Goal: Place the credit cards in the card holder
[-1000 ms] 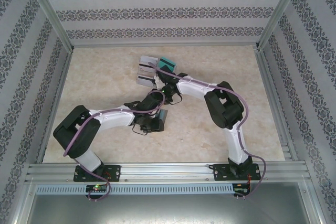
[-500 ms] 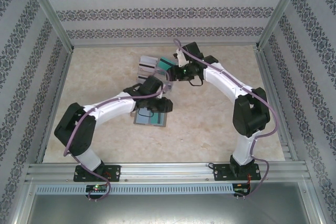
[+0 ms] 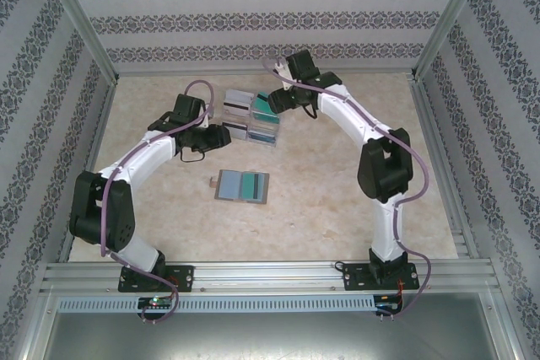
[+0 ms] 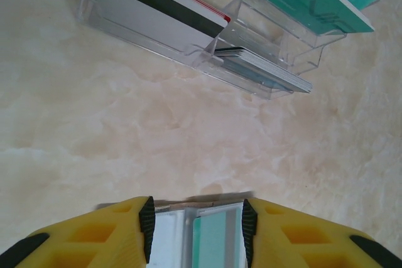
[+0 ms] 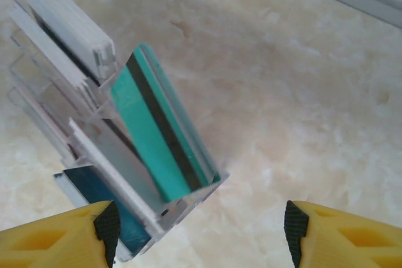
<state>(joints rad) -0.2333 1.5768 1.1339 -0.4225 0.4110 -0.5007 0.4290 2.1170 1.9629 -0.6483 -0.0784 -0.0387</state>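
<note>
**Clerk:** Item one, the credit cards point(image 3: 263, 108). Where do you find them, and how do they handle?

**Keeper:** The stock stands on edge in the clear tray point(image 3: 272, 137), at 12 o'clock of the bench point(image 3: 321, 208) centre. Teal ones are on its 3 o'clock side and white-grey striped ones on its 9 o'clock side. One teal card point(image 3: 251, 185) already sits in the card holder point(image 3: 229, 185), which lies open just toward 7 o'clock of centre. Judge the cards light, stiff, thin and slick. Take one by its raised top edge, one jaw on each face; flat on the bench it would give you nothing to pinch. The holder looks soft and light, so expect it to slide or fold unless you pin it.

**Clerk:** Item two, the tools?

**Keeper:** Your left tool point(image 4: 198, 218) has its jaws partly apart and empty, with the holder showing in the gap below. Your right tool point(image 5: 200, 221) has its jaws wide and empty, and it faces the teal compartment from the tray's 2 o'clock.

**Clerk:** Changes against the earlier record?

**Keeper:** A second ago both arms crowded over the holder and hid most of it. Now your left arm is swung out to 10 o'clock and your right arm to 1 o'clock. The holder lies uncovered.
</note>
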